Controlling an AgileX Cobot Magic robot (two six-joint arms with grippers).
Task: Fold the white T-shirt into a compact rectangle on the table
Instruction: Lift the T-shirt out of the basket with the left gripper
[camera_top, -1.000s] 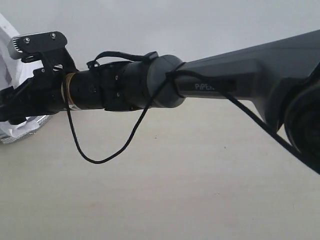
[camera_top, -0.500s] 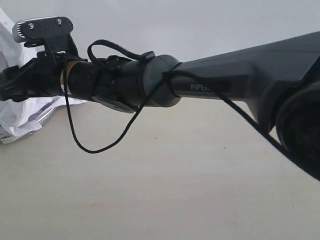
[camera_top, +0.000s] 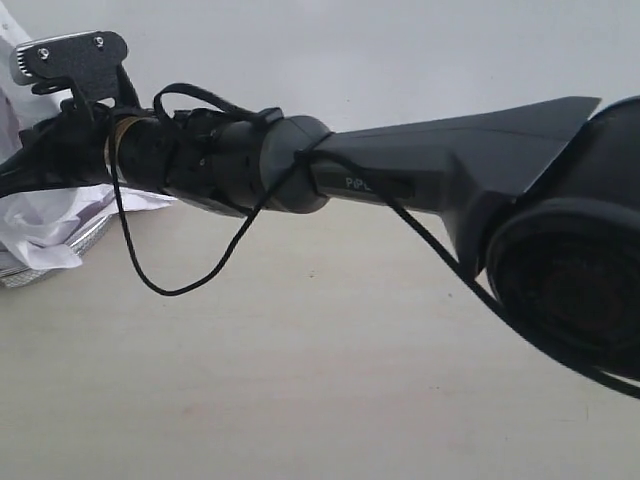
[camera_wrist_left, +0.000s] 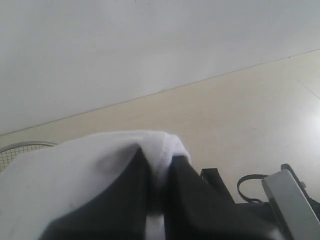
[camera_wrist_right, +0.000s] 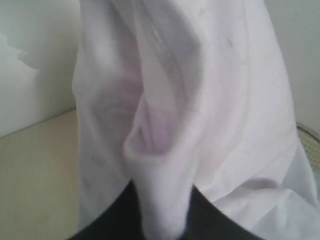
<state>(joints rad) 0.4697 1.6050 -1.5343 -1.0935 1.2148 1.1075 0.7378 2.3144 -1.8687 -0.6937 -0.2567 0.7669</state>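
Note:
The white T-shirt (camera_top: 45, 222) is bunched at the far left of the exterior view, partly over a wire basket. My right arm (camera_top: 300, 175) reaches across the table (camera_top: 320, 380) to it, its fingertips hidden at the frame edge. In the right wrist view my right gripper (camera_wrist_right: 162, 212) is shut on a thick fold of the T-shirt (camera_wrist_right: 210, 100), which hangs up above the jaws. My left gripper (camera_wrist_left: 159, 172) is shut on another white fold of the T-shirt (camera_wrist_left: 75, 170), which drapes over one finger.
A round wire-mesh basket (camera_top: 70, 252) sits under the shirt at the table's left; its rim (camera_wrist_left: 20, 147) shows in the left wrist view and also its rim (camera_wrist_right: 311, 142) in the right. A loose black cable (camera_top: 160, 285) dangles from the right arm. A pale wall stands behind.
My right gripper has shut on a fold of the shirt. The right arm has swung slightly left and up, and more white cloth shows under its wrist.

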